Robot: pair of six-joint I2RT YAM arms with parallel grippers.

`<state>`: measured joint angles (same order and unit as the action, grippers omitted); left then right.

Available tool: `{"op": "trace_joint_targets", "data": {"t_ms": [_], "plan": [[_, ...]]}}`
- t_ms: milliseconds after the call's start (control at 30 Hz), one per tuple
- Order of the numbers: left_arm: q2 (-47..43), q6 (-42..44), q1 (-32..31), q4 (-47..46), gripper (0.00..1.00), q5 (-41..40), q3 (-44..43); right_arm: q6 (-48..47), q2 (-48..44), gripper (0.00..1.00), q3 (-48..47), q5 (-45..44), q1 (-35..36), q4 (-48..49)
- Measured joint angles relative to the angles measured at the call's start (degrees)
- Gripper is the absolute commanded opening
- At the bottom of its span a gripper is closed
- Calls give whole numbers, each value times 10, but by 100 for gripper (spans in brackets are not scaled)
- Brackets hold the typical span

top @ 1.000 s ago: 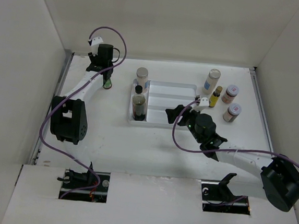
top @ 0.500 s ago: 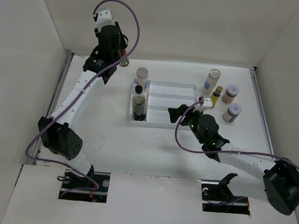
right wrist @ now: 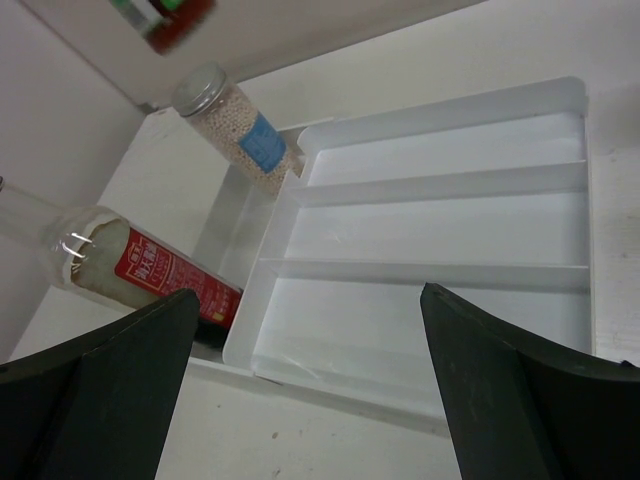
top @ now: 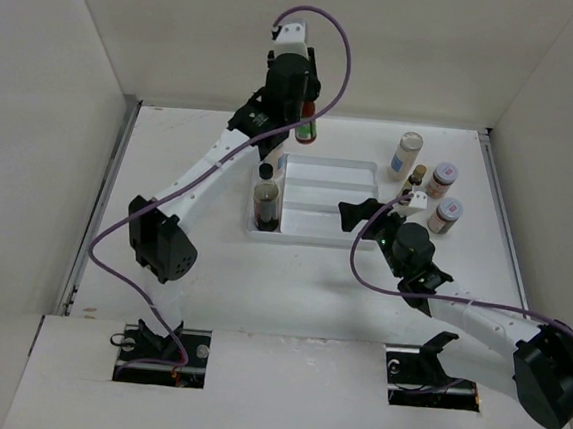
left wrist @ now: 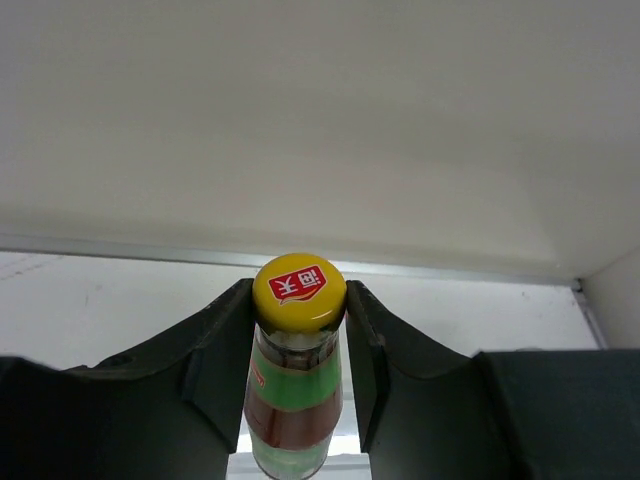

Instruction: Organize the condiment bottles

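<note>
Left gripper (left wrist: 297,335) clamped on red-sauce glass bottle with yellow cap (left wrist: 296,400), held aloft near far-left corner of white plastic divided tray (top: 341,162); right gripper (top: 365,211) jaws spread wide, empty, at tray's right edge.

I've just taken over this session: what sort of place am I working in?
Probably a lab test enclosure, not a kitchen: plain white walls box in a white table, with condiment bottles and a white divided tray as props.

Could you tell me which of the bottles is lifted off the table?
The red sauce bottle with the yellow cap, clamped in the left gripper; the others stand on the table or tray.
</note>
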<state>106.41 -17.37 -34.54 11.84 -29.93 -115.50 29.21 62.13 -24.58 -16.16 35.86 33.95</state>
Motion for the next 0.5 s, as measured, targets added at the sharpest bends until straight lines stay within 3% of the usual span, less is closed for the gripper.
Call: {"op": "trace_joint_targets", "data": {"t_ms": [267, 500], "plan": [[88, 5, -21, 7, 17, 10, 0, 6, 0, 100, 0, 0, -2, 0], [95, 7, -20, -12, 17, 10, 19, 7, 2, 100, 0, 0, -3, 0]]}}
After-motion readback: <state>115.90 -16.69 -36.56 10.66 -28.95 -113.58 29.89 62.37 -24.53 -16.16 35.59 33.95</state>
